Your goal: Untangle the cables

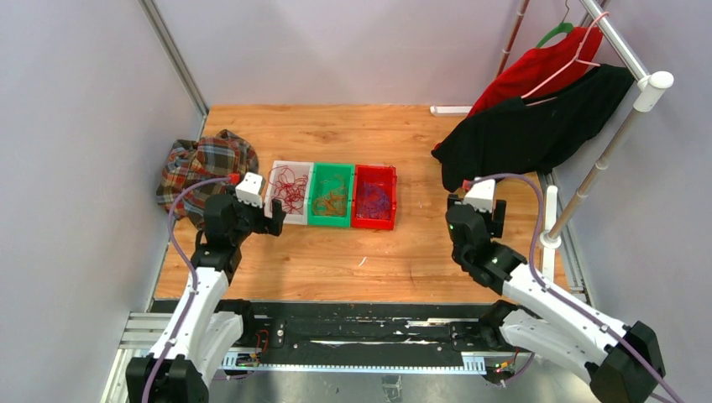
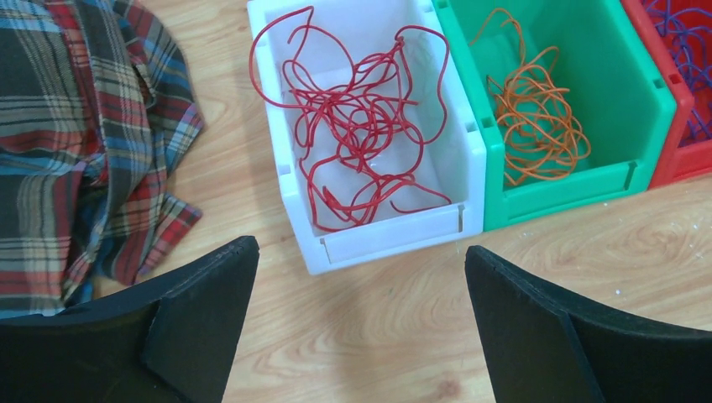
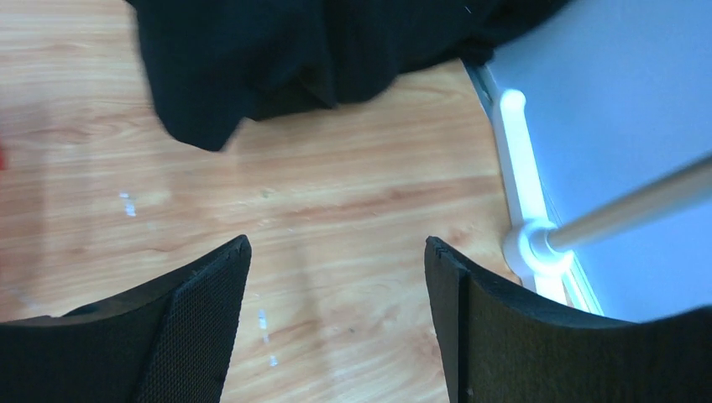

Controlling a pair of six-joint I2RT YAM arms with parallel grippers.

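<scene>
The cables lie sorted in three bins side by side. Red cables [image 2: 357, 134] [image 1: 290, 189] form a loose tangle in the white bin [image 2: 390, 239]. Orange cables [image 2: 537, 126] [image 1: 332, 200] sit in the green bin [image 2: 625, 92]. Dark purple cables [image 2: 688, 42] [image 1: 375, 200] fill the red bin [image 2: 672, 168]. My left gripper [image 2: 361, 248] [image 1: 273, 220] hovers open just in front of the white bin, nothing between its fingers. My right gripper [image 3: 337, 241] [image 1: 476, 208] stands open over bare wood at the right, far from the bins.
A plaid shirt [image 1: 201, 168] [image 2: 75, 143] lies crumpled left of the white bin. A black garment [image 1: 529, 126] [image 3: 277, 50] and a red one [image 1: 537, 67] hang from a rack at the back right. The rack's pole and white foot [image 3: 533, 243] stand close to my right gripper.
</scene>
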